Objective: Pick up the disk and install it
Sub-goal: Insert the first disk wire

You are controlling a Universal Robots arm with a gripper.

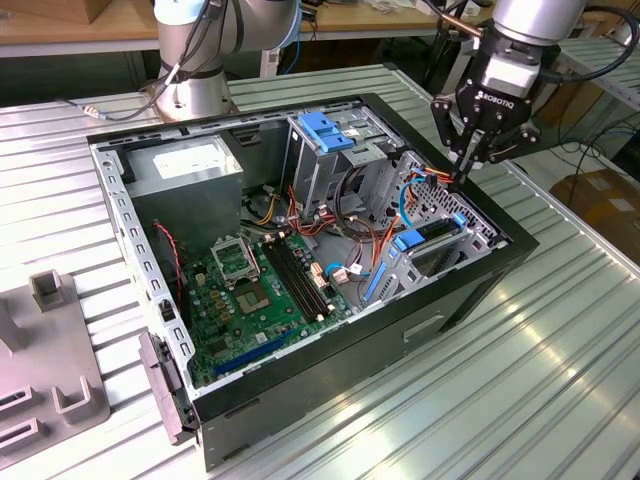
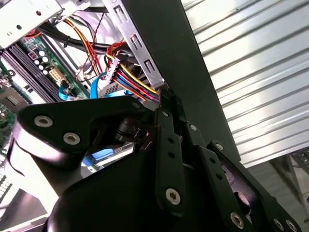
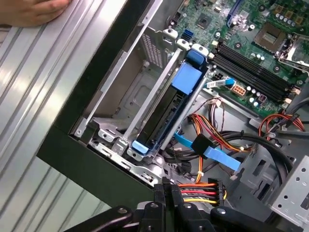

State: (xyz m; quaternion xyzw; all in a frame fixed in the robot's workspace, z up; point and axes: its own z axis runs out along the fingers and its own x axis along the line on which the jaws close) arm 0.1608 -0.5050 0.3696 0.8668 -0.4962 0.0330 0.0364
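End effector (image 1: 462, 172), clenched on the cable bundle (image 1: 432, 180), is what we are logging first; we are listing the disk (image 3: 166, 113) as standing on edge in the drive bay (image 3: 120, 111) and judging it rigid, weighty, shock-sensitive, best gripped by its blue carrier rail (image 3: 186, 77).

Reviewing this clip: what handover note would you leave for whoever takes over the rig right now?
Gripper: shut, holding the cable bundle, tips pointing down inside the computer case near its edge.
Disk: standing on edge in the drive bay at the case's corner, with its blue carrier between the metal guides.
Done: the disk is in the bay and the gripper is off it.
Left: full seating cannot be judged from these pictures.
Note: a person's hand rests on the table beside the case.
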